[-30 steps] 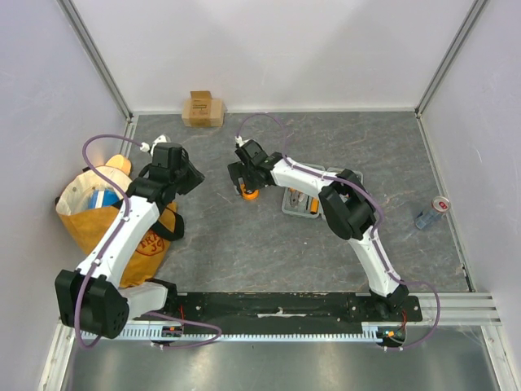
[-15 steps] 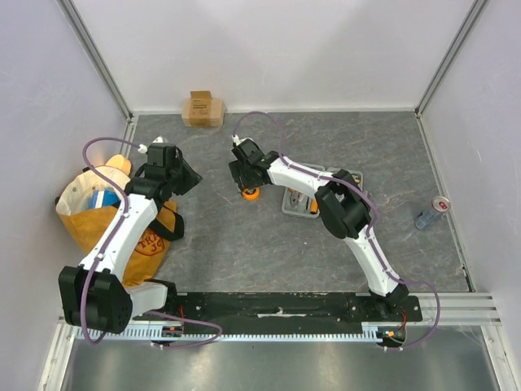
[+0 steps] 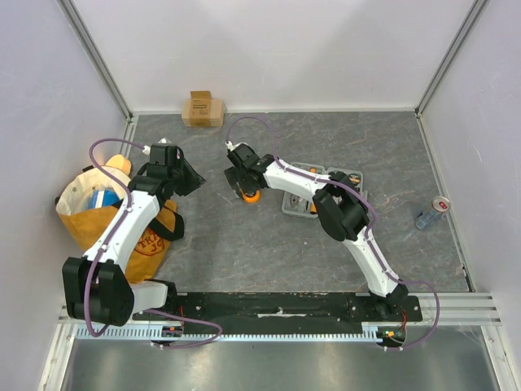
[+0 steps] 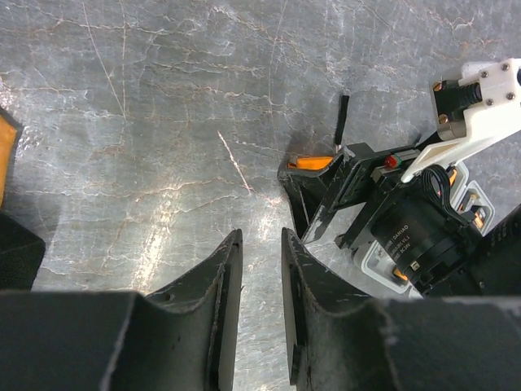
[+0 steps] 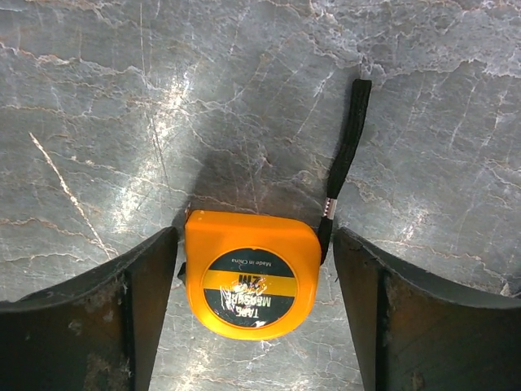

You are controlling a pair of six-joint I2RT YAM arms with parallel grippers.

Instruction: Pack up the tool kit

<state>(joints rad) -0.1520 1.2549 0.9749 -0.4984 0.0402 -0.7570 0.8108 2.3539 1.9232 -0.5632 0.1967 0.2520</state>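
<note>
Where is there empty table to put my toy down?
The big bare patch of table is in front, between the yellow bag and the grey case. Another lies at the back, right of the cardboard box. It is crowded in the middle, where the right hand straddles the tape measure and the left hand is close by.

There are two robot arms, the left arm (image 3: 122, 232) and the right arm (image 3: 374, 257). Each arm carries one gripper with two fingers: the left gripper (image 4: 260, 244) and the right gripper (image 5: 254, 236). On the one table (image 3: 244, 252) I count one orange tape measure (image 5: 251, 273) with one black strap (image 5: 346, 138), one grey case (image 3: 291, 202), one cardboard box (image 3: 203, 109), one yellow bag (image 3: 89, 220) and one small container (image 3: 430, 215). Orange tools (image 3: 313, 207) lie in the case, but their number cannot be told.
</note>
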